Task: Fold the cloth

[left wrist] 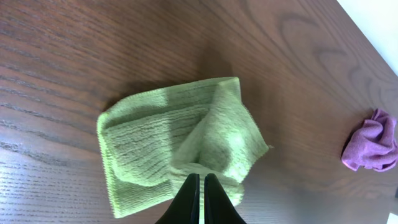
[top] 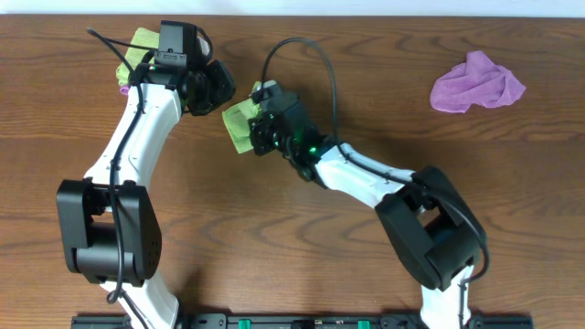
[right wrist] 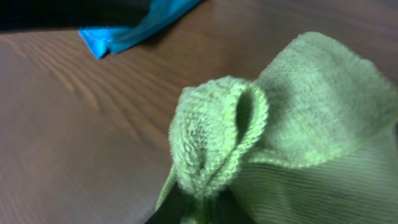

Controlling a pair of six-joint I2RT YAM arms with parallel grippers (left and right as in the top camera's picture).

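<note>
A green ribbed cloth (left wrist: 155, 137) lies on the wooden table in the left wrist view, with one flap raised in a ridge that runs to my left gripper (left wrist: 200, 180). The jaws are shut on its near edge. In the overhead view green cloth (top: 139, 41) peeks out behind my left gripper (top: 178, 47). More green cloth (top: 238, 123) sits at my right gripper (top: 262, 128). I cannot tell whether the two patches are one cloth. In the right wrist view my right gripper (right wrist: 199, 208) is shut on a bunched loop of green cloth (right wrist: 217, 130).
A crumpled purple cloth (top: 477, 82) lies at the far right of the table and also shows in the left wrist view (left wrist: 371, 142), near the table's edge. A blue strip (right wrist: 134, 28) lies under something black in the right wrist view. The two arms are close together.
</note>
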